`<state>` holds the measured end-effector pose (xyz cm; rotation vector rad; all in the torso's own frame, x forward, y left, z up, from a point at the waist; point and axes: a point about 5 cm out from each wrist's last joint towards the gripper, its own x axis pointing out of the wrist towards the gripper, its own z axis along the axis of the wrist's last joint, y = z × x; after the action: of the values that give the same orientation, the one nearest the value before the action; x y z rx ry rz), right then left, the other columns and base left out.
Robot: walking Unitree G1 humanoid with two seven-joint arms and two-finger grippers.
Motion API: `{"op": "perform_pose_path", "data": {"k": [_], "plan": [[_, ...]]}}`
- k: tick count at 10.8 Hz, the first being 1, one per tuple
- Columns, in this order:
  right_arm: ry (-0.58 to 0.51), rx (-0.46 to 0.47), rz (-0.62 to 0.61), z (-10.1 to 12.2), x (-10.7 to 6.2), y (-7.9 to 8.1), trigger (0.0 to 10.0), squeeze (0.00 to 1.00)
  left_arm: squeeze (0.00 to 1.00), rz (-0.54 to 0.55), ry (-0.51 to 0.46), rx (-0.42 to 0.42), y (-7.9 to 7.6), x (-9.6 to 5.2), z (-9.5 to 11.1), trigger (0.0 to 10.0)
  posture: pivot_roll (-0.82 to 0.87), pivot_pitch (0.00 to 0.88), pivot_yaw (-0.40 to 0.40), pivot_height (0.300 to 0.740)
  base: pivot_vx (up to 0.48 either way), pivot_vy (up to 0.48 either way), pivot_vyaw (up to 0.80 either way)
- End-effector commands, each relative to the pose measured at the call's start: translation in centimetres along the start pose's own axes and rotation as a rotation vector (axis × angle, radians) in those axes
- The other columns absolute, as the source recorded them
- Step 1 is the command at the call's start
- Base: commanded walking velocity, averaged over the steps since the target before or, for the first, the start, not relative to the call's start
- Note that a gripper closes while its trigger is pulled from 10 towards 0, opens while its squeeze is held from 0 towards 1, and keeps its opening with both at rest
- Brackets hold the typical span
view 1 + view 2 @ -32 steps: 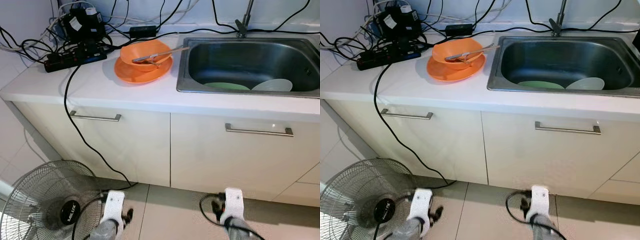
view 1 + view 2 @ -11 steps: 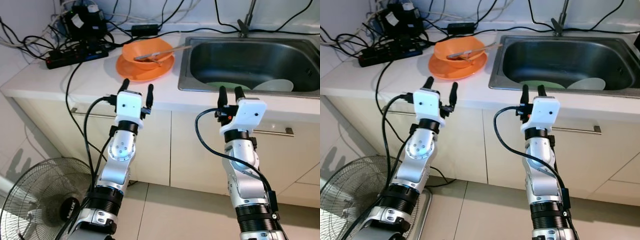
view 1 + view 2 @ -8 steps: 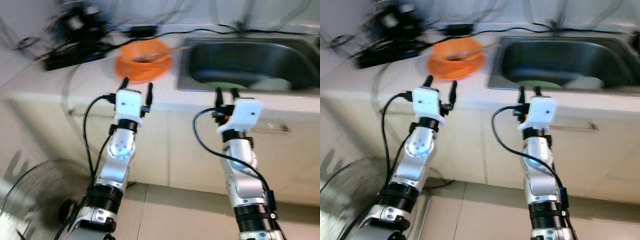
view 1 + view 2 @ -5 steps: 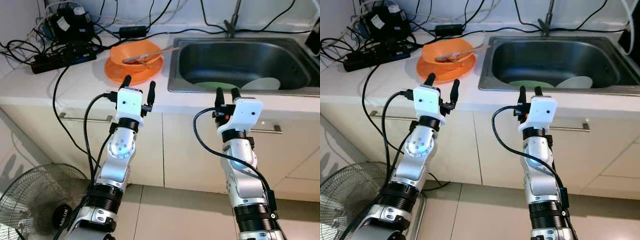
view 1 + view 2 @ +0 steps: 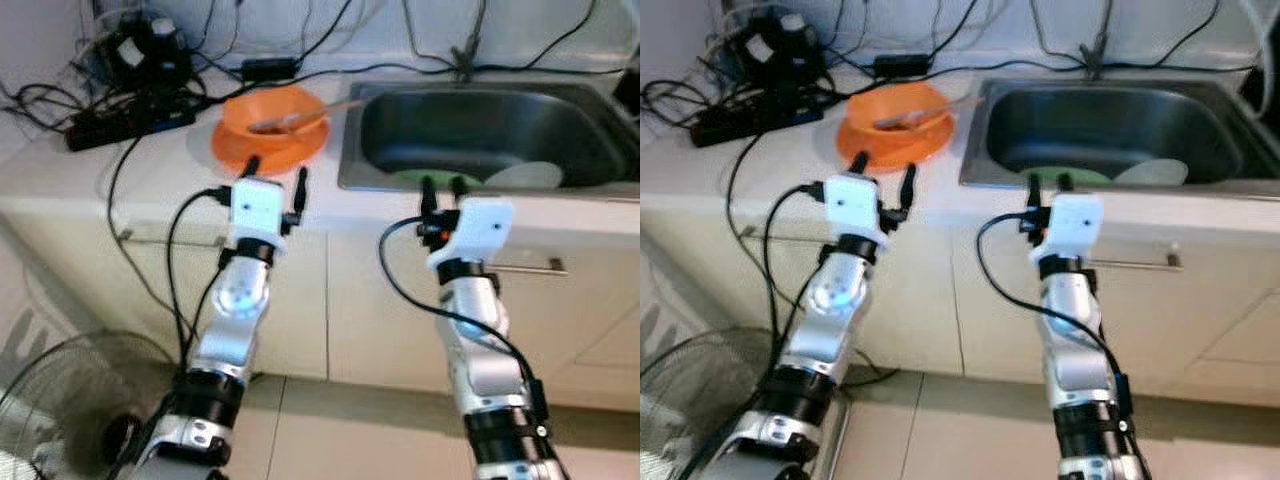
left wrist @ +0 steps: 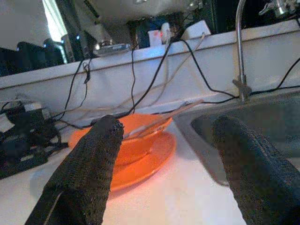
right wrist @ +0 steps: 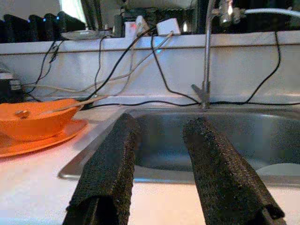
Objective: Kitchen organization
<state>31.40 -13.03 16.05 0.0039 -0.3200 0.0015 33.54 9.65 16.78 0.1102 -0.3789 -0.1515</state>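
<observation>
Orange bowl (image 5: 272,112) is being approached: left gripper (image 5: 277,182) held open, right gripper (image 5: 440,187) parted, empty. A forward reach is needed next.

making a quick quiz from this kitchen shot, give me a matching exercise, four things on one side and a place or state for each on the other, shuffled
Things:
1. orange bowl
2. green plate
3. power strip
4. left gripper

Places or states:
A. lying in the sink
B. at the counter's back left corner among cables
C. open, held before the counter edge
D. sitting on the orange plate

Pairs: 1-D, 2-A, 3-B, 4-C
</observation>
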Motion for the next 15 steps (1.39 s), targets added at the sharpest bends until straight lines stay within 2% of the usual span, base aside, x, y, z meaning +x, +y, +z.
{"op": "perform_pose_path", "data": {"k": [1,15], "plan": [[-0.023,0.008,0.010,0.65,0.34,0.34,10.0,0.00,0.00,0.007,-0.015,0.005,0.35,0.30,0.43,10.0,0.02,0.000,0.060,0.740,0.334,0.000,0.00],[-0.014,0.026,0.032,0.49,0.47,0.77,10.0,0.00,0.00,0.010,-0.025,0.001,0.27,0.16,0.56,10.0,0.03,0.000,0.052,0.740,0.335,0.000,-0.04]]}}
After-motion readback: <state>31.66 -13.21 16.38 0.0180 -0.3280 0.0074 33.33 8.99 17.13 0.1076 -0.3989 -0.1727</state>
